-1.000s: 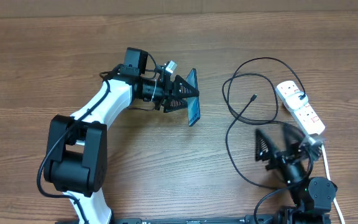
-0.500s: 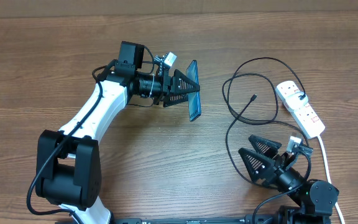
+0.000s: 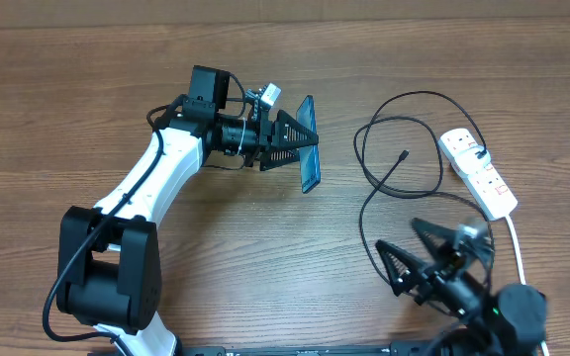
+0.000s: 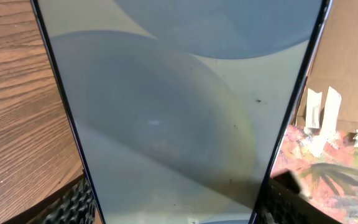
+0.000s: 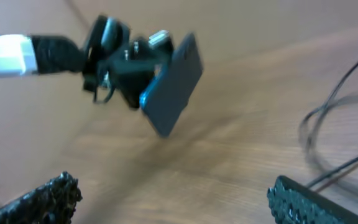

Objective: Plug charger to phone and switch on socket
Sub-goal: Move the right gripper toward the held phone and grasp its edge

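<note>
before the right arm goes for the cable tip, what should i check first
1. Slim blue-screened phone clamped in the left gripper: ok, held on edge between the fingers.
2. Right gripper open and empty: ok.
3. Small black connector tip of the long thin black cable lying free on the wooden table: ok, nothing rests on it.
4. Phone's charging port turned toward the tip: cannot tell, no view shows the port.
5. Switch on the white power strip off for now: cannot tell, too small to read.
6. Right wrist view sharp enough to aim with: not ok, it is blurred.
</note>
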You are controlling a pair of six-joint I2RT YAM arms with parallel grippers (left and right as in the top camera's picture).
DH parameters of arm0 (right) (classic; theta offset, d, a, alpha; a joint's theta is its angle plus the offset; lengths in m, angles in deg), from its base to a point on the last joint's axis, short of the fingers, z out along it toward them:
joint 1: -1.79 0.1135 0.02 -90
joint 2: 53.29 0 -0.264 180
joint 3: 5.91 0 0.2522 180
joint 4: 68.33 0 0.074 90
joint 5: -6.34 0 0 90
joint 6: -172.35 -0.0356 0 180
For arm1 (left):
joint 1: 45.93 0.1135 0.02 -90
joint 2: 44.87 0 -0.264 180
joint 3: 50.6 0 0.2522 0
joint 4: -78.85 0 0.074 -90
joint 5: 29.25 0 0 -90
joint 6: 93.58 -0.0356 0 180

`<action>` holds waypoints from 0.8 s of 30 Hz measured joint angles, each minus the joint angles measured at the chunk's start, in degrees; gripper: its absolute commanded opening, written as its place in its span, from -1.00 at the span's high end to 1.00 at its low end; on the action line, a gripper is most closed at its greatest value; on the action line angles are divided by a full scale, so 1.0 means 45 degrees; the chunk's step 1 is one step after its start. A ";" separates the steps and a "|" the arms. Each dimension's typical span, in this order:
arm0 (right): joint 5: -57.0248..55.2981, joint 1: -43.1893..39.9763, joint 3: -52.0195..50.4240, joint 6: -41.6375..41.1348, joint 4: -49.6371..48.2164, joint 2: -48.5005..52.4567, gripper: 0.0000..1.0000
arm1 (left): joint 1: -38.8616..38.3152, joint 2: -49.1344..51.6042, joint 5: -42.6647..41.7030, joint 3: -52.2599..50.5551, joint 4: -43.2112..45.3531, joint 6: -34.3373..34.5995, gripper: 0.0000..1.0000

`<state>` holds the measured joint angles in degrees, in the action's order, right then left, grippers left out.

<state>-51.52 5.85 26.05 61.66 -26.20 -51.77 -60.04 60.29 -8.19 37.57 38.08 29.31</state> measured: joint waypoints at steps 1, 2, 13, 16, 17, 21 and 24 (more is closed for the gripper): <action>-0.0549 0.0175 0.0680 0.0296 0.0345 0.0155 -0.98 | 0.0000 0.0000 0.0000 0.0000 0.0005 0.0005 -0.14; -0.1088 0.0389 0.1496 0.0583 0.0651 0.0423 -0.98 | 0.0000 0.0000 0.0000 0.0000 0.0005 0.0000 -0.14; -0.2249 0.0743 0.5591 0.1175 0.1700 0.3755 -0.98 | 0.0000 0.0000 0.0000 0.0000 0.0000 0.0005 -0.15; -0.2278 0.0777 0.6513 0.1190 0.2263 0.4260 -0.98 | 0.0000 0.0000 -0.0005 0.0000 0.0000 0.0005 -0.15; -0.2288 0.0777 0.6829 0.1190 0.2676 0.4405 -0.98 | 0.0000 0.0000 -0.0005 0.0000 0.0005 0.0005 -0.15; -0.2351 0.0777 0.8063 0.1190 0.3381 0.4823 -0.98 | 0.0000 0.0000 0.0000 0.0000 0.0000 0.0005 -0.15; -0.2341 0.0777 0.9296 0.1321 0.3298 0.5129 -0.98 | 0.0000 0.0000 0.0000 0.0000 0.0000 0.0005 -0.16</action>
<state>-62.06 9.34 67.88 67.61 -11.36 -28.69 -60.04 60.29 -8.19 37.57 38.08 29.33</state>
